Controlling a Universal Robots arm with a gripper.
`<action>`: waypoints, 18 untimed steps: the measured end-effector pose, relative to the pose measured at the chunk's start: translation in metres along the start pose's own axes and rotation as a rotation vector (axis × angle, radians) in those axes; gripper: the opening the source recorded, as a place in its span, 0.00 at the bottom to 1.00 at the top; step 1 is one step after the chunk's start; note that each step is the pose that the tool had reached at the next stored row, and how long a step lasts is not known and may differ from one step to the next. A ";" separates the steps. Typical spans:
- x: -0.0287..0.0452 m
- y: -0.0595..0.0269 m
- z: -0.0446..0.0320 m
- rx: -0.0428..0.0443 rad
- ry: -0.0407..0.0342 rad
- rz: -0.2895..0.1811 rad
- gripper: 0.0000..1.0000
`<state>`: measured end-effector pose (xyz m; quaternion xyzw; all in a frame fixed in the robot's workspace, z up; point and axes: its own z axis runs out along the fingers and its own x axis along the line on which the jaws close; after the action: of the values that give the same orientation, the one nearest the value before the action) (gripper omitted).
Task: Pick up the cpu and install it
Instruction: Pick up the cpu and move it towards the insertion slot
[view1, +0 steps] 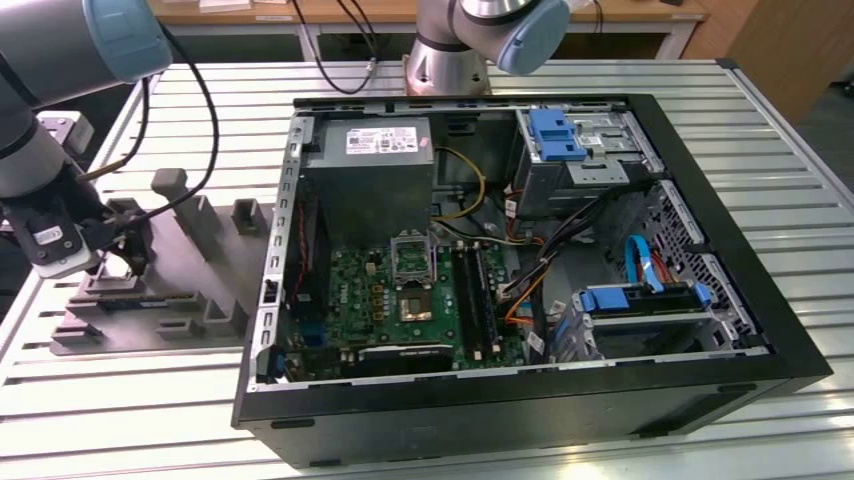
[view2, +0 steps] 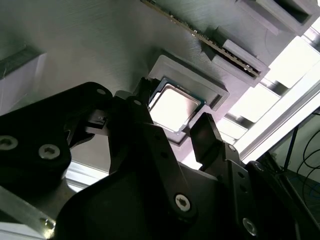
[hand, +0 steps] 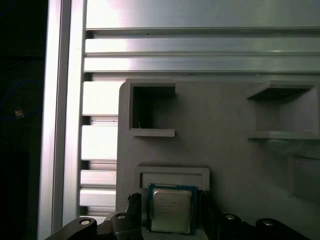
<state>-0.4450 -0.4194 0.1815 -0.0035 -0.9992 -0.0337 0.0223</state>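
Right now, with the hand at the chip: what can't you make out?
1. Chip: in the first wrist view, its near edge is cut off by the picture edge.
2. Chip, second wrist view: one corner hidden behind the hand; contact unclear.
3. Socket in the computer, exterior view: too small to tell if empty.
4. Tray, exterior view: the arm covers its end at that view's left.

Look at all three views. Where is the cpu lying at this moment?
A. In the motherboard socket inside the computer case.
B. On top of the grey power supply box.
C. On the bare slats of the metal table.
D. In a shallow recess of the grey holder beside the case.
D: in the first wrist view the cpu sits in a shallow recess of the grey holder, and in the exterior view the gripper is down at that holder.
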 end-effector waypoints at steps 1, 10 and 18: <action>0.0003 0.0000 0.0000 0.0000 -0.0001 0.000 0.59; 0.0018 0.0000 0.0001 0.0000 0.0000 0.000 0.57; 0.0012 0.0000 -0.0001 0.0000 0.0000 0.001 0.50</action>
<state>-0.4462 -0.4193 0.1817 -0.0040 -0.9992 -0.0337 0.0224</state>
